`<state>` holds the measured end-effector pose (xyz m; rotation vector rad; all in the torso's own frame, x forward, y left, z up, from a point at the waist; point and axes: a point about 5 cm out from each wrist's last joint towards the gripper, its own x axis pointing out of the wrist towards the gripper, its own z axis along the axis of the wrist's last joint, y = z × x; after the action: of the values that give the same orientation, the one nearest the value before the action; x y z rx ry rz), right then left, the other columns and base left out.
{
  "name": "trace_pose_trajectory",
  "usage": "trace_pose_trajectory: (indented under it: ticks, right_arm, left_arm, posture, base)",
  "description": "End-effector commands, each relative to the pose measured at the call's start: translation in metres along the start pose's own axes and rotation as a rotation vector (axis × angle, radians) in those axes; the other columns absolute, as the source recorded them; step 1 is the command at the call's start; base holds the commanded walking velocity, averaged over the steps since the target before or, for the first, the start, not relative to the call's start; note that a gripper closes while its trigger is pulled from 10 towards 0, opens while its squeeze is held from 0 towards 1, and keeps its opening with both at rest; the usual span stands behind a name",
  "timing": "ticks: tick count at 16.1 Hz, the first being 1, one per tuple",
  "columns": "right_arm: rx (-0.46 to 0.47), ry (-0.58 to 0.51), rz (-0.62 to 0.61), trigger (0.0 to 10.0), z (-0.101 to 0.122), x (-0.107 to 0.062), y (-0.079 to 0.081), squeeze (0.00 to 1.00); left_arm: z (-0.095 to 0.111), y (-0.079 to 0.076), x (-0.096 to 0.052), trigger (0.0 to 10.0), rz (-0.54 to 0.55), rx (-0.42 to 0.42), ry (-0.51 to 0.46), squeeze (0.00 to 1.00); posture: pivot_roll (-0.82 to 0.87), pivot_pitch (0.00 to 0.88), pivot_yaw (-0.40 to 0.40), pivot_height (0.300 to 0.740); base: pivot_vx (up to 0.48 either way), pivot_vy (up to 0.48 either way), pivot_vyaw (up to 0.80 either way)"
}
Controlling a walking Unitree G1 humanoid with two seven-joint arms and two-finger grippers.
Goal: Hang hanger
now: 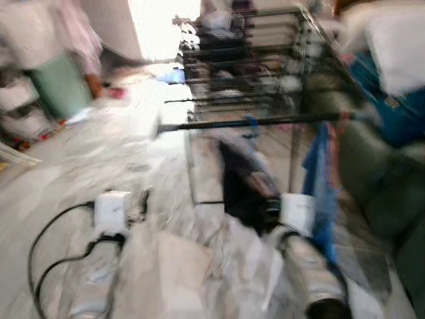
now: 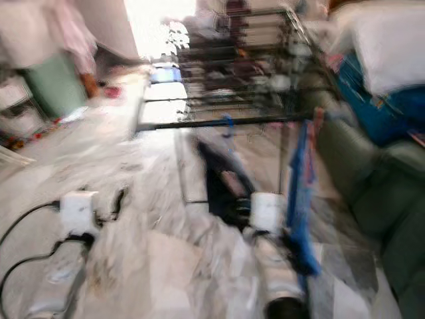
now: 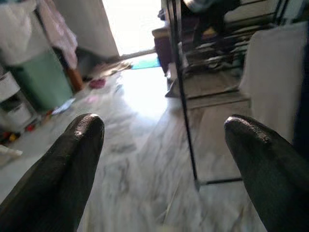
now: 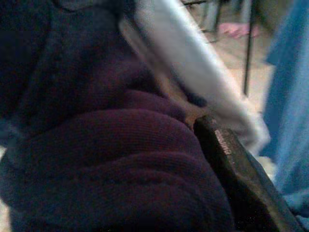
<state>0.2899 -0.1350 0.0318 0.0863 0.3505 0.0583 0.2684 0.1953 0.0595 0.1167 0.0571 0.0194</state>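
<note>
The head views are blurred. A dark garment [image 1: 240, 178] hangs from a blue hanger whose hook [image 1: 251, 123] sits at the front black rail [image 1: 219, 124] of the drying rack [image 1: 265, 60]. My right gripper [image 1: 269, 211] is low on this garment, well below the rail. In the right wrist view one black finger [image 4: 241, 183] presses into the dark maroon cloth [image 4: 106, 159]; the other finger is hidden behind it. My left gripper [image 3: 164, 145] is held low to the left, open and empty over the marble floor, apart from the rack.
A blue cloth [image 1: 323, 176] hangs from the rail just right of the garment. A green sofa [image 1: 385, 193] with blue and white bedding stands at the right. A green bin [image 1: 61, 83] and clutter line the left wall. Marble floor [image 1: 133, 146] lies between.
</note>
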Motion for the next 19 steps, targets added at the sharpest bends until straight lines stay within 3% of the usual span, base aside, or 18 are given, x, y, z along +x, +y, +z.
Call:
trace_pose_trajectory:
  ticks: [1, 5, 10, 15, 19]
  right_arm:
    - [-0.003, -0.041, -0.005, 10.0, 0.0116, 0.0018, -0.005, 0.0]
    - [-0.004, -0.016, 0.002, 10.0, 0.0076, 0.0007, -0.0053, 0.0]
    - [-0.003, 0.013, 0.012, 10.0, 0.0026, -0.0001, -0.0036, 0.0]
    - [-0.015, 0.018, 0.009, 10.0, 0.0042, 0.0011, -0.0025, 0.0]
    - [-0.027, 0.012, -0.06, 10.0, 0.0038, 0.0004, -0.0118, 0.0]
  left_arm:
    - [0.0047, -0.0044, 0.0039, 10.0, -0.01, -0.009, -0.018, 0.0]
    - [0.002, -0.0041, 0.0048, 10.0, -0.006, -0.035, 0.0, 0.0]
    - [-0.0036, -0.0046, 0.0055, 10.0, 0.001, -0.06, 0.04, 0.0]
    - [-0.0024, -0.007, 0.0072, 10.0, -0.007, -0.052, 0.034, 0.0]
    - [-0.0031, -0.011, 0.007, 10.0, -0.029, -0.045, 0.036, 0.0]
  posture:
    - [-0.17, 0.0, 0.091, 0.74]
    - [-0.17, 0.0, 0.092, 0.74]
    - [-0.17, 0.0, 0.093, 0.74]
    - [-0.16, 0.0, 0.092, 0.74]
    - [-0.17, 0.0, 0.097, 0.74]
  base:
    - [0.334, 0.345, 0.0]
    - [0.292, 0.379, 0.0]
    - [0.0, 0.177, 0.0]
    - [0.0, 0.459, 0.0]
    - [0.0, 0.104, 0.0]
